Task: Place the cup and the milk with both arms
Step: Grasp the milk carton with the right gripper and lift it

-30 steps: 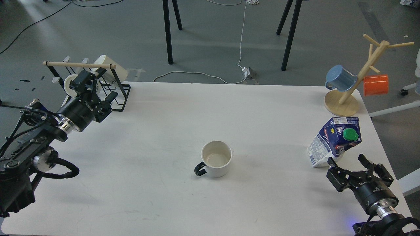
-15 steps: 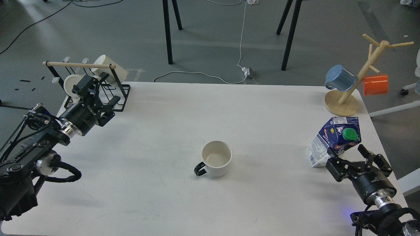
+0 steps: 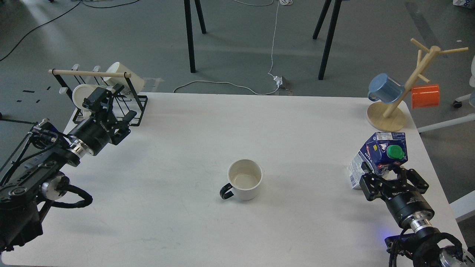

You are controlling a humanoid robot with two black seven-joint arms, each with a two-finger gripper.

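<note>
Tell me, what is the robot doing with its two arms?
The robot is getting ready to pick up a cup and some milk. Its right gripper is open, jaws spread on either side of the bottom of the milk carton at the table's right edge, not squeezing it yet. Its left gripper is far off to the left, up by the black dish rack. The white cup sits alone in the middle, with nothing touching it.

- Even, bright overhead light; soft, faint shadows lie on the white table (image 3: 297, 122).
- Sharp focus throughout, no blur.
- A pale streak of glare crosses the floor (image 3: 41, 18) top left.
</note>
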